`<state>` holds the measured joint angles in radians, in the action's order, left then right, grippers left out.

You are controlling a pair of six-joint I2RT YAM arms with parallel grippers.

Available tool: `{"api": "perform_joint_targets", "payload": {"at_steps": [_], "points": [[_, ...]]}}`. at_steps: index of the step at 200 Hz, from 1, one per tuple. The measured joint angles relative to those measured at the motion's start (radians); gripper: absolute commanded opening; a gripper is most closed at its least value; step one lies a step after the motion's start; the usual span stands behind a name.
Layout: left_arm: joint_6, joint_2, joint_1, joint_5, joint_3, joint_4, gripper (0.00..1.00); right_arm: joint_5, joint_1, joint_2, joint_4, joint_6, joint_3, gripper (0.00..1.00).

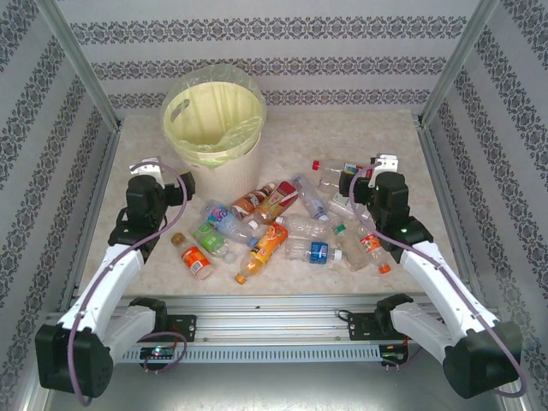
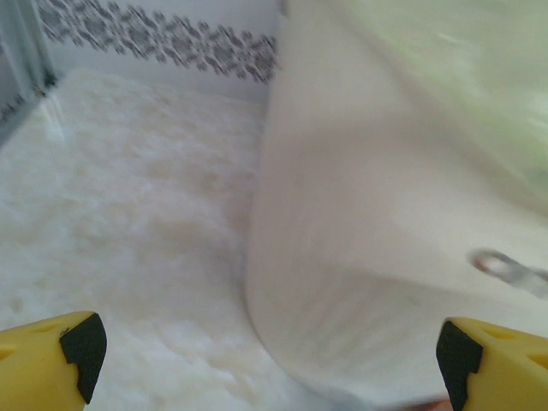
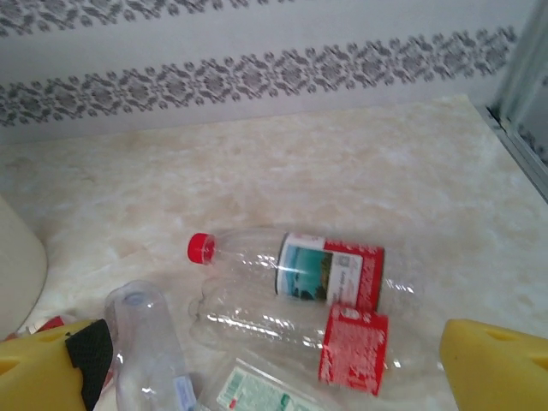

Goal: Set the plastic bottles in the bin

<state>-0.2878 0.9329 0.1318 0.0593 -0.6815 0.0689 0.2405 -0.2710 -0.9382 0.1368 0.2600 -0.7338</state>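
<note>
The cream-white bin (image 1: 218, 175) with its pale yellow bag stands at the far left of the table. Several crushed plastic bottles (image 1: 282, 227) lie scattered in the middle, clear and orange ones mixed. My left gripper (image 1: 147, 167) hovers open just left of the bin, whose wall (image 2: 385, 214) looms close between the yellow fingers (image 2: 81, 342). Over the pile's far right end my right gripper (image 1: 381, 163) is open with nothing in it. Below it lie a red-capped clear bottle (image 3: 291, 270) and another red-labelled one (image 3: 342, 342).
Patterned walls and metal posts (image 1: 81, 68) close in the table on three sides. A clear bottle without a cap (image 3: 150, 342) and a green-labelled one (image 3: 257, 394) lie near my right fingers. Bare marble tabletop (image 1: 360, 137) stretches right of the bin.
</note>
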Motion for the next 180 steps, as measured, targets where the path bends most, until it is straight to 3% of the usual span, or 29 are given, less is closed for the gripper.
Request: {"api": "perform_joint_targets", "payload": {"at_steps": [35, 87, 131, 180], "points": [[-0.103, -0.048, 0.135, -0.051, -0.046, 0.194, 1.00, 0.037, -0.002, 0.045, 0.279, 0.114, -0.052, 0.98], [-0.138, -0.002, 0.230, -0.356, -0.179, 0.379, 1.00, 0.007, 0.000, 0.056, 0.595, 0.248, -0.096, 0.98], [-0.012, 0.059, 0.242, -0.586, -0.291, 0.472, 1.00, -0.105, 0.075, 0.003, 0.683, 0.292, -0.083, 0.89], [0.073, -0.061, 0.247, -0.658, -0.225, 0.476, 1.00, -0.183, 0.132, -0.008, 0.722, 0.296, -0.050, 0.85]]}}
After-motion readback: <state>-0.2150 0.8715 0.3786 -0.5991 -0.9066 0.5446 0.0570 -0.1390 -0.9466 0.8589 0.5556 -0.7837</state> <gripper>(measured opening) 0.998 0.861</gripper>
